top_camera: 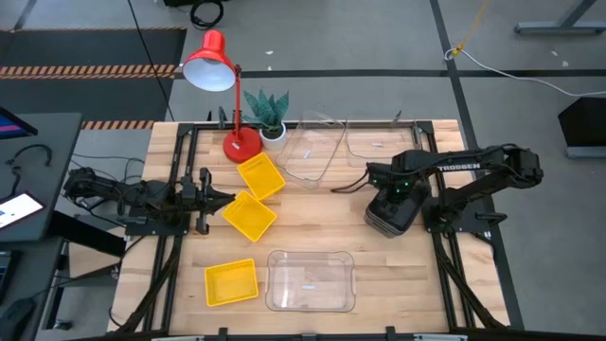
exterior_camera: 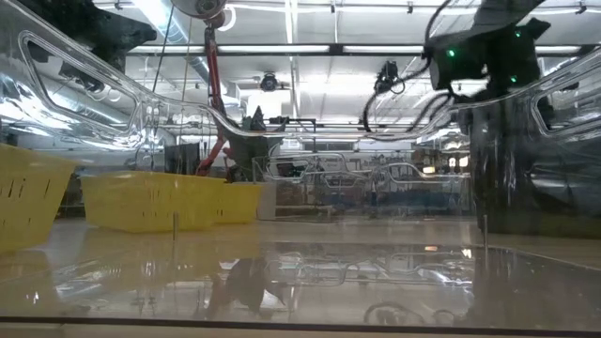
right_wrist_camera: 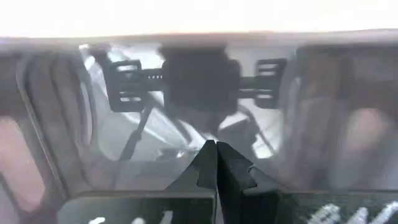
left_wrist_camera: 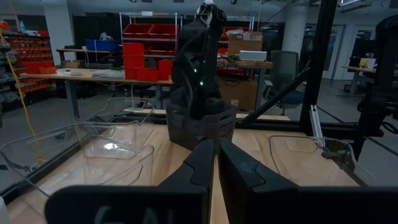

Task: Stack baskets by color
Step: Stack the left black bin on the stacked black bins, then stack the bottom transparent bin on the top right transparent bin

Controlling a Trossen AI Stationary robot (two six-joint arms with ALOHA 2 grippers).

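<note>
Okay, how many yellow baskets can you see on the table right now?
3. One yellow basket lies beside the red lamp's base, a second yellow basket sits just below it, touching or nearly so, and a third yellow basket lies apart near the table's front edge.

Grey floor point(top_camera: 379, 38), red shelf bins point(left_wrist_camera: 149, 46), ceiling striplights point(exterior_camera: 282, 49).

1. I see a desk point(top_camera: 312, 223) of pale, smooth wood planks.
2. Yellow baskets point(top_camera: 250, 214): opaque plastic.
3. Clear baskets point(top_camera: 311, 281): glossy see-through plastic.
4. Grey baskets point(top_camera: 390, 213): dark plastic.
5. Lamp point(top_camera: 210, 62): glossy red shade.
</note>
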